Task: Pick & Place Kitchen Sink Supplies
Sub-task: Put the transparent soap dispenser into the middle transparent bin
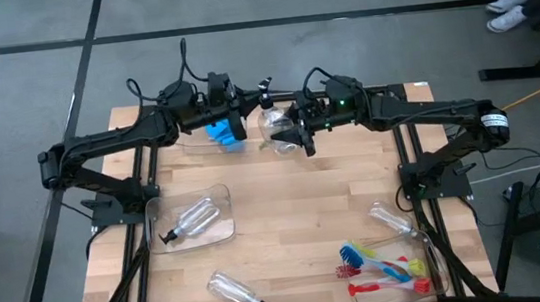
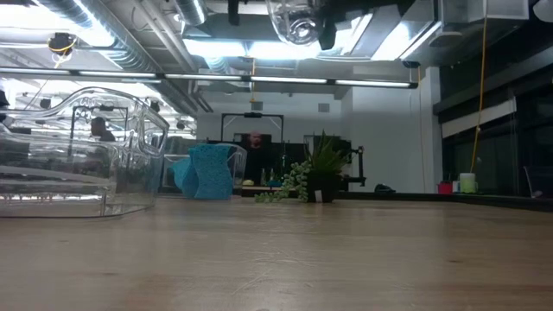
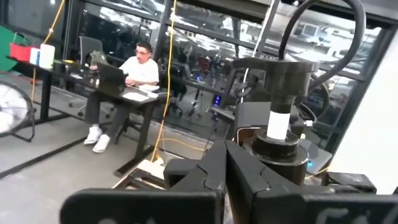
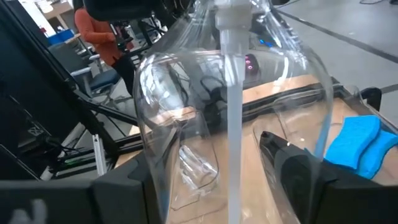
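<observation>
A clear bottle [image 1: 272, 126] with a black pump top [image 1: 266, 89] hangs high over the table's far middle, between my two grippers. My right gripper [image 1: 295, 133] comes from the right and is shut on it; the bottle's body [image 4: 230, 106] fills the right wrist view. In the low view only its base [image 2: 294, 22] shows, at the top edge. My left gripper [image 1: 239, 114] is shut, just left of the pump top [image 3: 280, 81]; I cannot tell whether it touches. The blue sponge [image 1: 223, 134] stands in a far clear bin. My right gripper pinches the bottle's clear body [image 4: 155, 124] between its two fingers, one finger [image 4: 292, 168] on each side. It comes about level from the table's right. The bottle is lifted clear, tilted with the pump end toward the far edge.
A clear bin [image 1: 216, 193] at the left holds a bottle [image 1: 192, 220]; it shows large in the low view [image 2: 78, 155], the sponge [image 2: 207, 170] beyond it. Another bottle [image 1: 235, 291] lies at the near edge. A near-right bin [image 1: 441, 266] holds brushes [image 1: 383, 265]; a bottle [image 1: 393, 220] lies beside it.
</observation>
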You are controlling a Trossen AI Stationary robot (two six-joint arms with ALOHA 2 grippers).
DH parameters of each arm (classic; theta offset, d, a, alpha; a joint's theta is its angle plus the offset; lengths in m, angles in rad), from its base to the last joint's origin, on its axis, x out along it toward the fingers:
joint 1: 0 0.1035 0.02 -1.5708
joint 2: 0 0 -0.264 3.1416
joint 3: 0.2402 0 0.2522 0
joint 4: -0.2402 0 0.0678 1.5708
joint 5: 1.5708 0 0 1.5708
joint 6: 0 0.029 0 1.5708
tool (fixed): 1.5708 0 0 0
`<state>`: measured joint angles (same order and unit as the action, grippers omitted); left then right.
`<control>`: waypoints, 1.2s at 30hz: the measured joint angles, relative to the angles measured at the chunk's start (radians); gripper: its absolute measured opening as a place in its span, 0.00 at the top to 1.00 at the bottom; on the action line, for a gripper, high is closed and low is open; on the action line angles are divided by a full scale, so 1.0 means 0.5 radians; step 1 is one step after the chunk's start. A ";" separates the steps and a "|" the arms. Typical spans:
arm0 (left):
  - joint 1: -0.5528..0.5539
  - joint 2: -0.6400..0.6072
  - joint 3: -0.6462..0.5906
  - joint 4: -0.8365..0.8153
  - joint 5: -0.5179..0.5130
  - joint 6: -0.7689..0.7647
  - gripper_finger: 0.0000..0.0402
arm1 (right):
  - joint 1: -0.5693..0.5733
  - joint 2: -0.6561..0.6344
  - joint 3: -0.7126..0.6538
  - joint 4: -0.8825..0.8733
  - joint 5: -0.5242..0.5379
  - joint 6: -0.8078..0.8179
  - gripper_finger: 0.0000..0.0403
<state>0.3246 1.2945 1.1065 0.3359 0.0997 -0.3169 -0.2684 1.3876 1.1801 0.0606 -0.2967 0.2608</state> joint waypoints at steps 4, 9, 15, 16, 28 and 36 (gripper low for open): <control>-0.034 0.000 0.000 -0.002 -0.015 -0.006 1.00 | -0.004 -0.001 0.000 -0.026 0.030 0.023 0.46; -0.057 0.000 0.000 -0.029 -0.051 -0.054 1.00 | -0.002 -0.002 0.000 -0.041 0.186 0.025 0.46; -0.087 0.000 -0.001 -0.051 -0.117 -0.092 1.00 | 0.001 -0.004 0.000 -0.083 0.441 0.024 0.46; -0.090 -0.002 -0.001 -0.051 -0.119 -0.109 1.00 | 0.001 -0.004 0.000 -0.089 0.499 0.030 0.46; -0.259 -0.056 -0.001 -0.150 0.000 -0.040 1.00 | -0.073 0.004 -0.001 -0.198 0.767 0.118 0.46; -0.168 -0.172 -0.001 -0.325 -0.360 0.083 1.00 | -0.023 -0.004 -0.001 -0.030 0.187 0.059 0.46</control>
<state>0.2404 1.2087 1.1061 0.1735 -0.0803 -0.2752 -0.2799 1.3857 1.1797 0.0455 -0.2032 0.2902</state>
